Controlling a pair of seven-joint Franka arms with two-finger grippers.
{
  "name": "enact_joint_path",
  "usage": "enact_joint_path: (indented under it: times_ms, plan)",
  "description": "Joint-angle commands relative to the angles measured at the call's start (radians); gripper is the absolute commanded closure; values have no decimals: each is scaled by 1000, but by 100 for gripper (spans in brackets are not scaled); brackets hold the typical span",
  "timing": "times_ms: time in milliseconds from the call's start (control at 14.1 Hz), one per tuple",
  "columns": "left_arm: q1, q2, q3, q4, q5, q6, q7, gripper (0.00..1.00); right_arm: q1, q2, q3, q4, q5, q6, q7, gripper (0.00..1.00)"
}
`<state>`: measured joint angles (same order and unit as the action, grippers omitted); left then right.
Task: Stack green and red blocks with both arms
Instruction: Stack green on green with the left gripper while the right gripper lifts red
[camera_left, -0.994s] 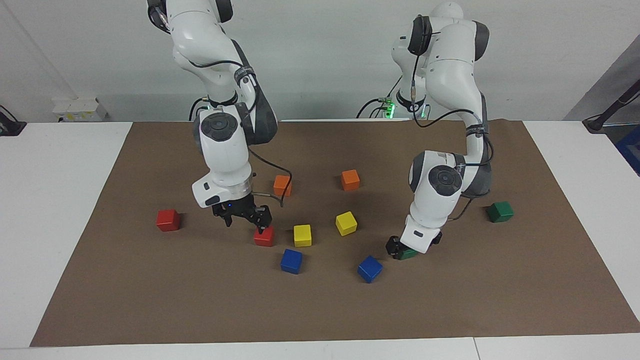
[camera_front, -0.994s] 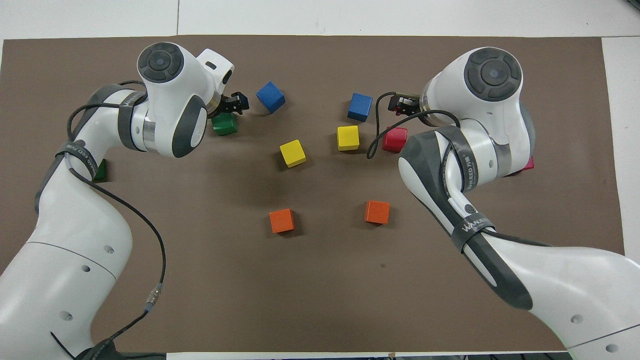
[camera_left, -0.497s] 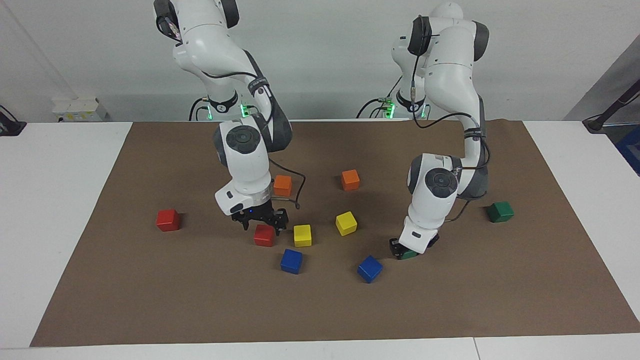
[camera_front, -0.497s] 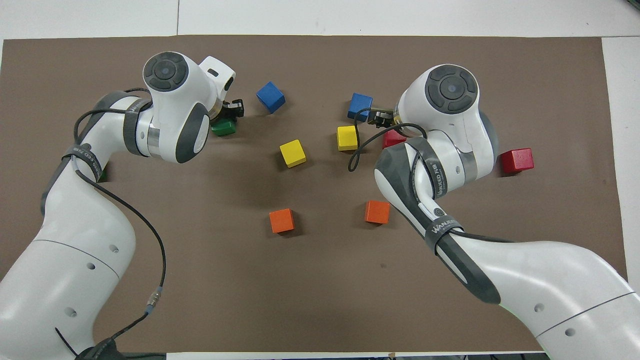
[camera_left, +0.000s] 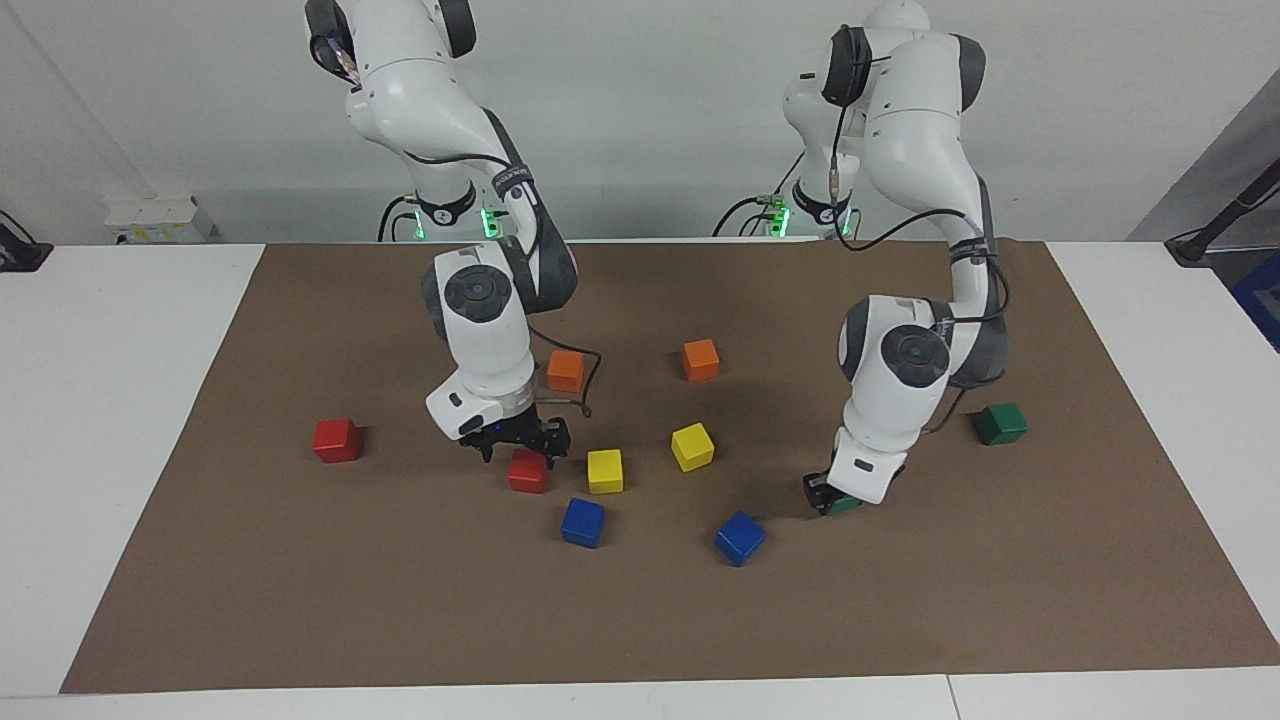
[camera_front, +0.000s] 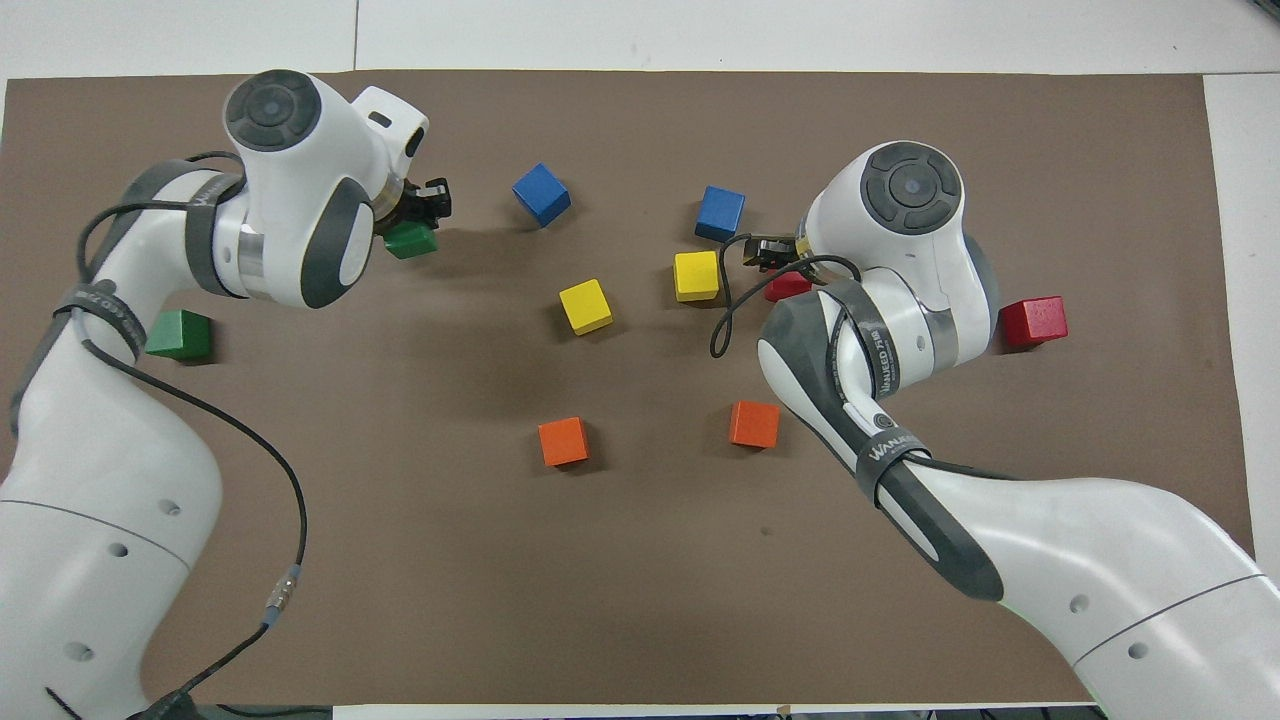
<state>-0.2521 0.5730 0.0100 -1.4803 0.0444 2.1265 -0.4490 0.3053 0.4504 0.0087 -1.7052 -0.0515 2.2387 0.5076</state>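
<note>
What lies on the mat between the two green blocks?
Nothing: in the overhead view the brown mat is bare between the green block and the green block gripped by the left gripper; only the left arm hangs above.

Four small glossy cubes mattered here, two dark green and two bright red, all on the brown mat of the table (camera_left: 150, 400). One green block (camera_left: 843, 505) sat clamped in the left end effector (camera_left: 830, 497) low at the mat, while the other green block (camera_left: 1000, 423) rested alone, nearer the robots and toward the left arm's end. One red block (camera_left: 527, 471) lay flat directly under the right end effector (camera_left: 520, 445), whose fingers stood apart just over its top, and the second red block (camera_left: 336, 440) sat well apart toward the right arm's end.
</note>
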Motion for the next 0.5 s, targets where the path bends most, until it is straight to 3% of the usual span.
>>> enact_joint_path:
  times_ms: [0,284,426]
  plan:
    - [88,-106,-8,-50,-5,-98,137,100,-15,-7,10,-19,48,24,-31,0]
    - [246,-252,-5,-205,-40,-122,473,100,-15,11,10,-19,50,44,-31,0]
    - [322,-286,-5,-251,-46,-119,614,100,-15,22,10,-21,50,62,-31,0]
